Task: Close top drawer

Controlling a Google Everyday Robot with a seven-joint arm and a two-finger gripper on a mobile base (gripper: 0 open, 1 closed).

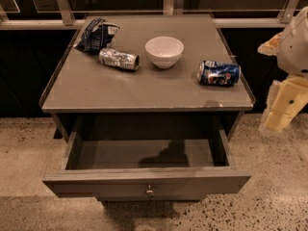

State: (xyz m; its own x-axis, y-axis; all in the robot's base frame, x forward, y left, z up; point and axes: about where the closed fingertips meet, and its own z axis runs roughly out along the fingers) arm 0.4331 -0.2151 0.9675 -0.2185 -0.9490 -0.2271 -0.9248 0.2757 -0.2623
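No lettering is legible on the blue can point(219, 73); the hand point(281, 110) hangs at far right.

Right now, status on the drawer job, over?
Gripper hanging right of the grey cabinet, touching nothing. Wide grey top drawer with round metal knob pulled out, open. Nothing visible in its path.

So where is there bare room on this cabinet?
Bare: the cabinet top in front of both cans, and the open top drawer inside. Crowded at back: bag, silver can, bowl, blue can. The gripper hangs off the right edge.
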